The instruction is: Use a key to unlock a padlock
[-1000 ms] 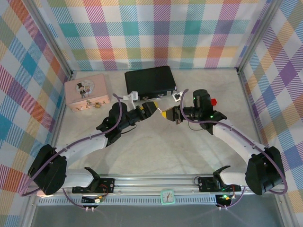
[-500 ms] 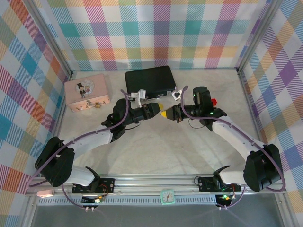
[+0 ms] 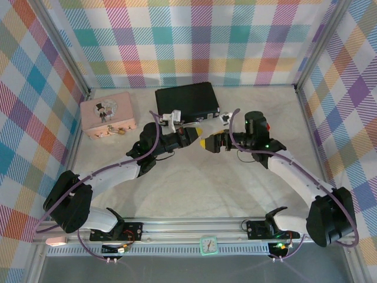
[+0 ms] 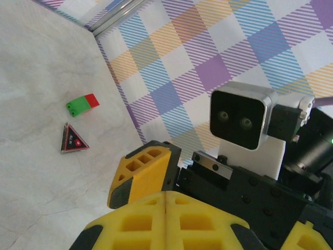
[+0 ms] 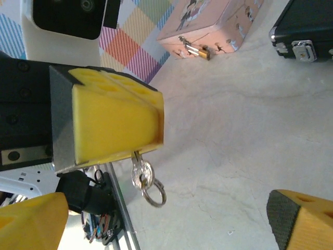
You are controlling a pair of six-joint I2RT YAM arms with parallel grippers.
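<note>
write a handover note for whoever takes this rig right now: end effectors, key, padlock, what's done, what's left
Left end effector: shut on the key, held up in the air, key ring dangling below.
Right end effector: open, facing the left one, holding nothing.
Padlock: hanging at the front of the pink box at the far left, nothing touching it.
Done: key is off the surface and gripped by the left.
Left: carry the key to the padlock, insert it, turn it, open the shackle.
</note>
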